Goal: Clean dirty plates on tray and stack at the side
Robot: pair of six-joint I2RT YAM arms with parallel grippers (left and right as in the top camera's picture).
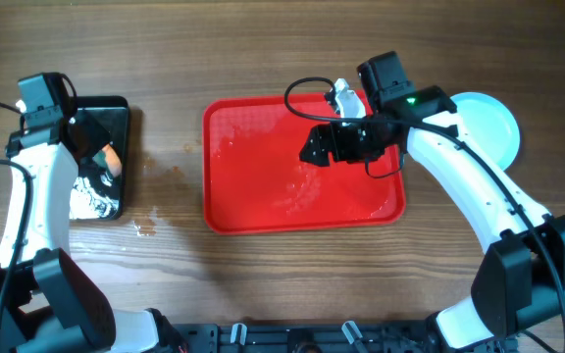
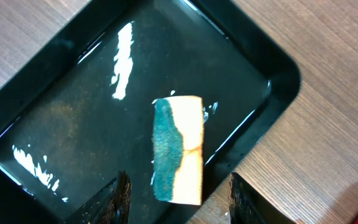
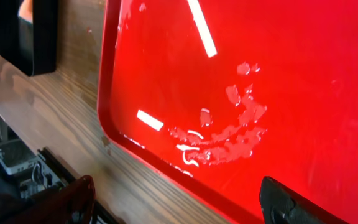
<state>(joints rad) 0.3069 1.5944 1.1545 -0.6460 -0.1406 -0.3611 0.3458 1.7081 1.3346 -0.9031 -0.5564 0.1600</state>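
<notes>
The red tray (image 1: pixel 253 167) lies mid-table with no plate on it, only a film of water (image 3: pixel 229 137) on its floor (image 3: pixel 303 74). A pale-blue plate (image 1: pixel 488 123) rests on the wood to the tray's right, partly behind my right arm; whether others lie under it I cannot tell. My right gripper (image 1: pixel 312 149) hovers over the tray, open and empty (image 3: pixel 178 185), near its middle. My left gripper (image 1: pixel 101 162) is over the black bin, open (image 2: pixel 179 180). A yellow-and-green sponge (image 2: pixel 179 146) lies loose on the bin floor between its fingers.
The black bin (image 1: pixel 116 108) stands left of the tray with wet streaks on its floor (image 2: pixel 55 112); one corner shows in the right wrist view (image 3: pixel 33 31). Small wet spots (image 1: pixel 145 227) mark the wood between bin and tray. A black rail (image 1: pixel 292 338) runs along the front edge.
</notes>
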